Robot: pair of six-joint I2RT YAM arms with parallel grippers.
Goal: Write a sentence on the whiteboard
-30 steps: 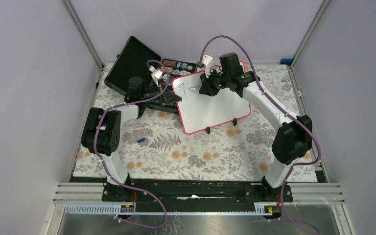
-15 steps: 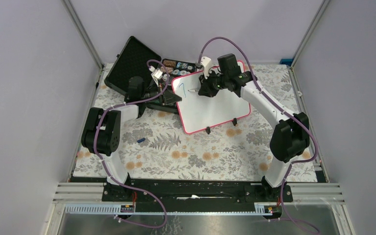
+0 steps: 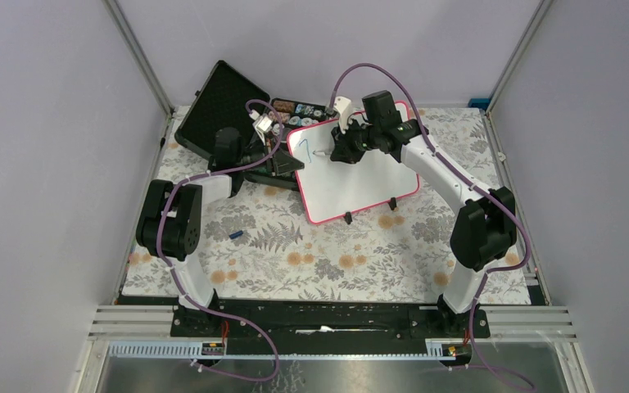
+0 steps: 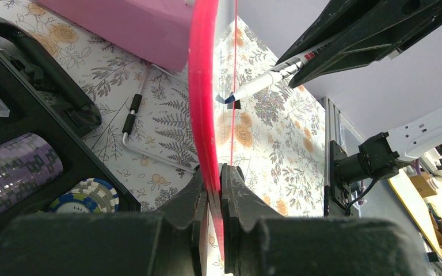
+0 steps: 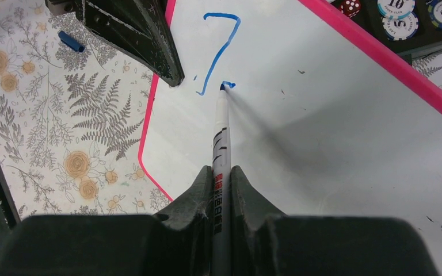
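A floral-patterned table [image 3: 295,262] is seen from above, with two robot arms bolted at its near edge; the whiteboard [image 3: 360,176], glossy white with a pink-red frame, is placed at the far centre of the table, its far left corner beside an open black case [image 3: 221,110] in which poker chips [image 5: 397,8] are stored. The left edge of the board is pinched by the left gripper [image 4: 214,175]; its jaws are almost fully closed, with only the thin frame clamped between them. A marker [image 5: 221,144] is gripped by the right gripper [image 5: 221,178], whose jaws are closed tightly on the barrel; the marker is pointed away from the wrist and its blue tip is set against the white surface, at a small blue mark. A blue stroke [image 5: 221,46] shaped like a 7 is drawn just above and left of the tip, near the board's upper left corner. A small blue cap [image 3: 236,235] is left on the table, well apart from the board, near the left arm.
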